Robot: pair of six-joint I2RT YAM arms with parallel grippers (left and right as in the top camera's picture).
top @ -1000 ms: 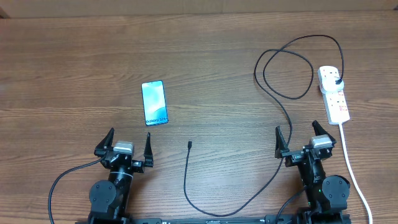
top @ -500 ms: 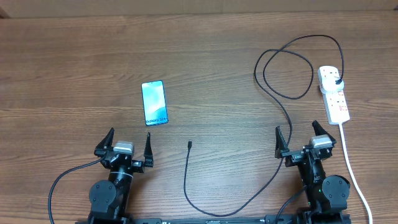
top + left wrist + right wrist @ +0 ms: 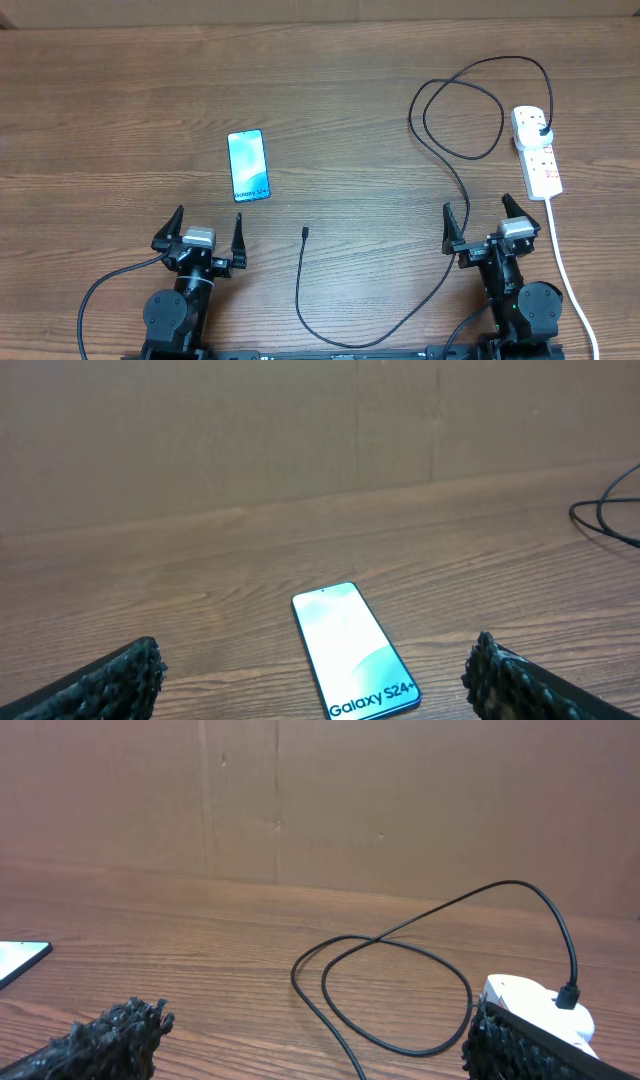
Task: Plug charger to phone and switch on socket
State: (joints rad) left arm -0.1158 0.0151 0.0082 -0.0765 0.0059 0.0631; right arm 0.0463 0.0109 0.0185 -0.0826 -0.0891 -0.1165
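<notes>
**Desk state: both tools idle, charger tip lying loose**

Left tool (image 3: 209, 214): fingers spread wide, nothing between them. It sits at the near edge of the brown wood-grain desk (image 3: 350, 80), pointing away from the base.

Right tool (image 3: 477, 205): fingers likewise spread wide, holding nothing, at the near edge on the right side.

The slim rectangular phone (image 3: 249, 166) with a dark frame and a light blue-teal screen lies flat, screen up, just ahead of the left tool. The left wrist view reads "Galaxy S24+" on it.

The long thin black charger cable (image 3: 299, 280) has its small connector tip (image 3: 305, 232) free on the desk. The tip lies between the two tools, near the phone's lower right corner but apart from it. The cable runs back along the near edge, passes beside the right tool and loops over itself. Its black plug (image 3: 543, 130) is seated in a white charger adapter on the small white rectangular socket strip (image 3: 537, 152) at far right.

Red marks show on the strip; switch position possibly off, too small to tell. A thicker white cord (image 3: 562, 260) leaves the strip's near end.
</notes>
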